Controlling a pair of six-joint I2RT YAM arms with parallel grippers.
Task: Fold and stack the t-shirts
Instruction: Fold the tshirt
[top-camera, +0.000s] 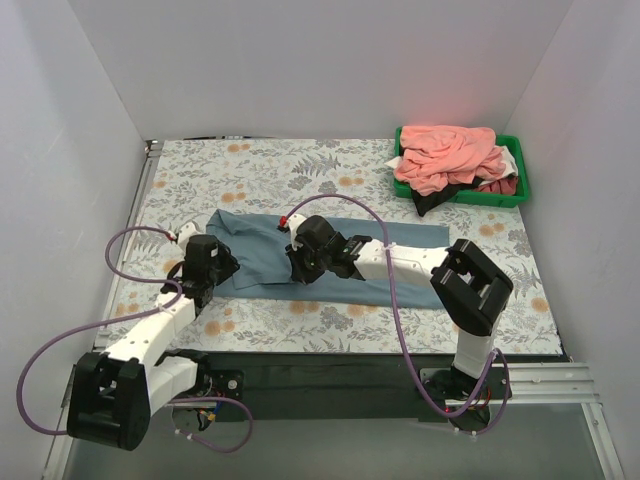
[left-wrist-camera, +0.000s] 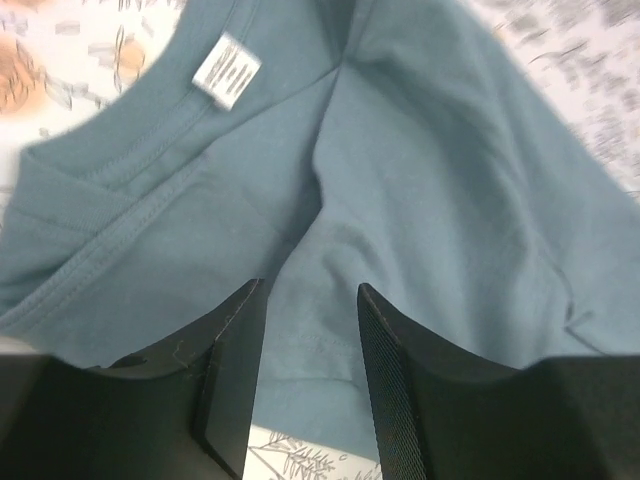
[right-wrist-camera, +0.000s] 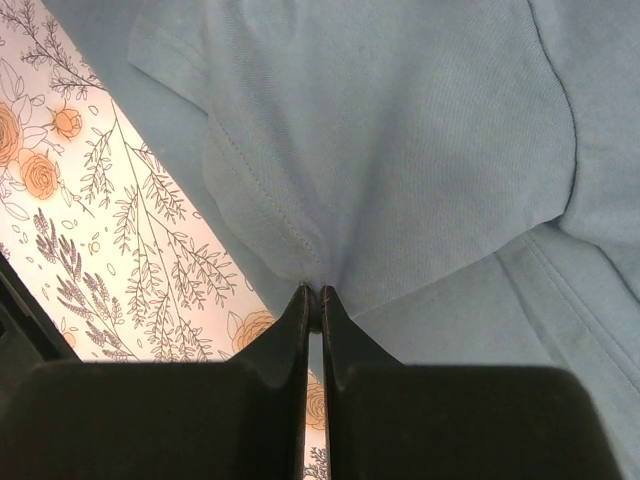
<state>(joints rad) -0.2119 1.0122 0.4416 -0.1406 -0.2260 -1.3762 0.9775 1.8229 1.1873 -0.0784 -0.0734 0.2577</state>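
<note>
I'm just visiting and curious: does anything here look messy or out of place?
Mostly the green bin at the far right: pink shirts are heaped untidily, spilling over its rim. The grey-blue shirt is rumpled too, partly folded over at its left.

Left arm (top-camera: 150, 335): white link shells, black joint housings; a large black motor block at the left end of the black mounting beam (top-camera: 330, 372).
Right arm (top-camera: 420, 262): same white and black scheme; a bulky black elbow housing above the beam's right end.
Cables: one purple cable per arm, the left cable (top-camera: 30, 370) looping wide left of the beam, the right cable (top-camera: 395, 300) running down to the beam's right end.
Left gripper (left-wrist-camera: 310, 375): matte black, wedge-shaped fingers (left-wrist-camera: 385, 390), inner face finely textured.
Right gripper (right-wrist-camera: 314, 310): matte black, with fingers tapering to thin tips.
Markings: a small red part (top-camera: 284, 219) at the right wrist's cable end.
</note>
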